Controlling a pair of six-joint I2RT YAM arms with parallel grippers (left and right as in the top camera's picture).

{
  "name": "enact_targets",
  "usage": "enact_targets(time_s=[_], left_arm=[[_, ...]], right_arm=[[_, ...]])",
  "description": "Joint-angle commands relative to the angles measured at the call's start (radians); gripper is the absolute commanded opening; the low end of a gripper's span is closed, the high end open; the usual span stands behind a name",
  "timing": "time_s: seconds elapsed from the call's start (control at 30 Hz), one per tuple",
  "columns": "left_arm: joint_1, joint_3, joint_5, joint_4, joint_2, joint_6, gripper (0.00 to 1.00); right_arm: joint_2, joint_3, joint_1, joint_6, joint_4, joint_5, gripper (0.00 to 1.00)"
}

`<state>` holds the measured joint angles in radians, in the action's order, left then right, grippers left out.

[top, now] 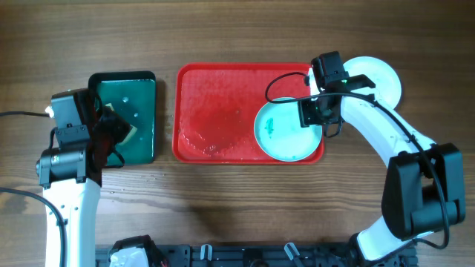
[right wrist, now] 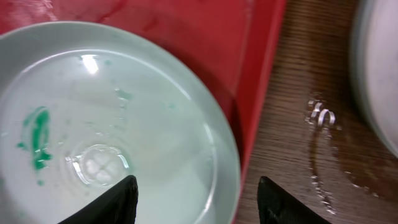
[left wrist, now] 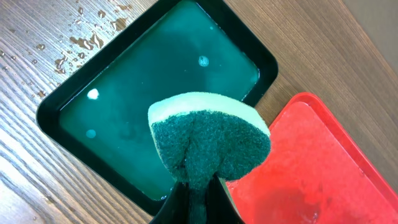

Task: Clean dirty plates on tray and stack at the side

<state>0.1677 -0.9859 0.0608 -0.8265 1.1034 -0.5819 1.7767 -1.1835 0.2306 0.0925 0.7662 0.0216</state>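
Currently 1 turquoise plate (top: 286, 137) with a teal smear lies at the right end of the red tray (top: 215, 111). The right jaws stand wide astride its rim, gripping nothing. A white plate (top: 378, 78) sits on the tabletop (top: 223, 200) just beyond, partly hidden by the right arm. The left jaws pinch a green sponge (left wrist: 208, 140) above the dark green tray (left wrist: 59, 102).

so the small tray (top: 145, 80) sits on the table (top: 223, 208) left of the big tray (top: 215, 111), right beside it, not touching. the sponge (left wrist: 208, 140) hangs over the small tray's front half. one plate (top: 286, 137) lies in the big tray's right end, twd the front corner. other plate (top: 382, 81) is on the table just right of the big tray, twd the back. water drops (right wrist: 322, 115) on the table btwn them.
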Motion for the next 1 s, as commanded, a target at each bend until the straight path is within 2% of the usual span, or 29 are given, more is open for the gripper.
enact_targets(time_s=[0.0, 0.1, 0.17, 0.43, 0.63, 0.7, 0.8, 0.9, 0.97], left_arm=[[0.005, 0.004, -0.01, 0.006, 0.006, -0.002, 0.04], [0.005, 0.004, -0.013, 0.006, 0.006, -0.002, 0.04], [0.005, 0.004, -0.013, 0.006, 0.006, -0.003, 0.04], [0.005, 0.004, -0.02, 0.006, 0.006, -0.002, 0.04], [0.005, 0.004, -0.02, 0.006, 0.006, -0.002, 0.04], [0.005, 0.004, -0.02, 0.006, 0.006, -0.002, 0.04], [0.005, 0.004, -0.021, 0.005, 0.006, -0.002, 0.04], [0.005, 0.004, -0.027, 0.004, 0.006, -0.002, 0.04], [0.005, 0.004, -0.027, 0.004, 0.006, -0.002, 0.04]], right_arm=[[0.022, 0.008, 0.001, 0.048, 0.038, 0.092, 0.61], [0.023, 0.051, 0.0, 0.037, 0.022, 0.045, 0.6], [0.023, 0.074, 0.0, 0.038, 0.008, 0.02, 0.56], [0.034, 0.083, 0.001, 0.047, -0.014, -0.011, 0.2], [0.038, 0.083, 0.002, 0.068, -0.038, -0.136, 0.19], [0.051, 0.083, 0.002, 0.067, -0.058, -0.13, 0.26], [0.077, 0.083, 0.002, 0.093, -0.081, -0.06, 0.29], [0.11, 0.083, 0.002, 0.09, -0.114, -0.064, 0.29], [0.138, 0.083, 0.002, 0.09, -0.14, -0.077, 0.24]])
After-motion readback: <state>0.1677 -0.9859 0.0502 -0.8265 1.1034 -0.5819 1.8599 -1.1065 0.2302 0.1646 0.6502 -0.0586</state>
